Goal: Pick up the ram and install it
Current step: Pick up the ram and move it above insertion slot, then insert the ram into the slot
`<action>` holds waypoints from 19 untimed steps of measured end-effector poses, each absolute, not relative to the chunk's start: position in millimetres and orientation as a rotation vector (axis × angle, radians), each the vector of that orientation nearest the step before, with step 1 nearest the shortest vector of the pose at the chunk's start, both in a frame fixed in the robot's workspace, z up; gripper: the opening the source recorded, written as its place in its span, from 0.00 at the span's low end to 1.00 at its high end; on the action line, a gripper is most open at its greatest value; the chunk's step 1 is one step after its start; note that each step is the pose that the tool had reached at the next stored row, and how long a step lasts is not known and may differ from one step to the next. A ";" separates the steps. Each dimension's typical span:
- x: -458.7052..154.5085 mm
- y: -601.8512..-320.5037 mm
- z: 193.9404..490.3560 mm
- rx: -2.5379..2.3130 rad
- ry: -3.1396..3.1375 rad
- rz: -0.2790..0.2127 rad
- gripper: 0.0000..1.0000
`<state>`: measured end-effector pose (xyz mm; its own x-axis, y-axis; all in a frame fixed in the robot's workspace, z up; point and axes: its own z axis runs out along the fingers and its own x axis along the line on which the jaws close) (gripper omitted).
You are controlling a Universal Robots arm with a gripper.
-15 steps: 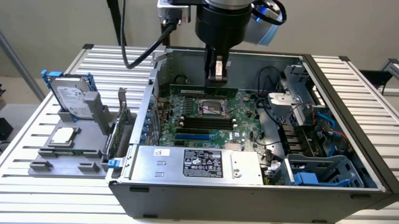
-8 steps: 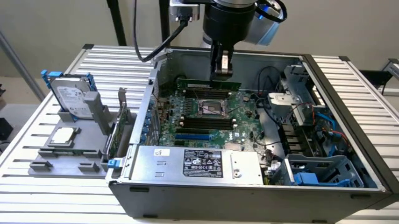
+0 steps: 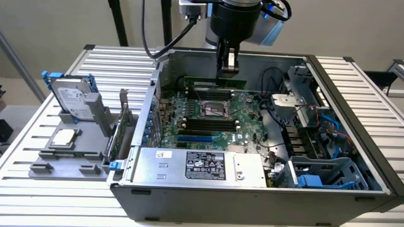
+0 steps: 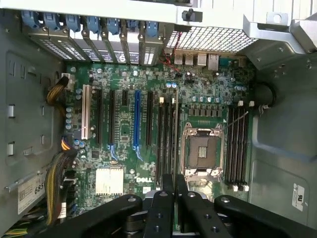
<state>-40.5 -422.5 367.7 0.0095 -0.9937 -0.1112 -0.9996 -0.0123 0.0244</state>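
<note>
The ram [image 3: 215, 83] is a long, thin green stick hanging level inside the open computer case [image 3: 353, 90], above the far edge of the motherboard [image 3: 208, 118]. My gripper [image 3: 227, 71] reaches down from above and is shut on the stick's upper edge. In the wrist view the gripper [image 4: 174, 186] has its fingers pressed together. The ram [image 4: 176, 134] appears there edge-on as a thin line over the motherboard [image 4: 124, 148], beside the black memory slots [image 4: 166, 139] and next to the empty processor socket [image 4: 200, 151].
A second bank of black slots [image 4: 237, 148] lies beyond the socket. At the exterior view's left, a grey fixture [image 3: 69, 156] holds a hard drive [image 3: 73, 97], a square silver chip [image 3: 63, 137] and an upright green card [image 3: 123, 125]. The power supply [image 3: 202, 165] and cables [image 3: 322, 127] crowd the case.
</note>
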 end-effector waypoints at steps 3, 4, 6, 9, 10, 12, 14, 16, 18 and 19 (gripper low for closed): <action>-40.5 -422.4 367.7 -2.188 2.164 0.149 0.13; -40.5 -422.4 367.8 -2.188 2.164 0.149 0.13; -40.5 -422.4 367.7 -2.188 2.164 0.149 0.13; -40.5 -422.4 367.7 -2.188 2.164 0.149 0.13; -40.5 -422.4 367.7 -2.188 2.164 0.149 0.13; -40.5 -422.4 367.7 -2.188 2.164 0.149 0.13; -40.5 -422.4 367.1 -2.188 2.164 0.149 0.13; -40.4 -421.7 364.3 -2.187 2.164 0.148 0.13; -40.5 -420.5 360.5 -2.186 2.165 0.148 0.13; -40.4 -420.2 358.7 -2.185 2.167 0.148 0.13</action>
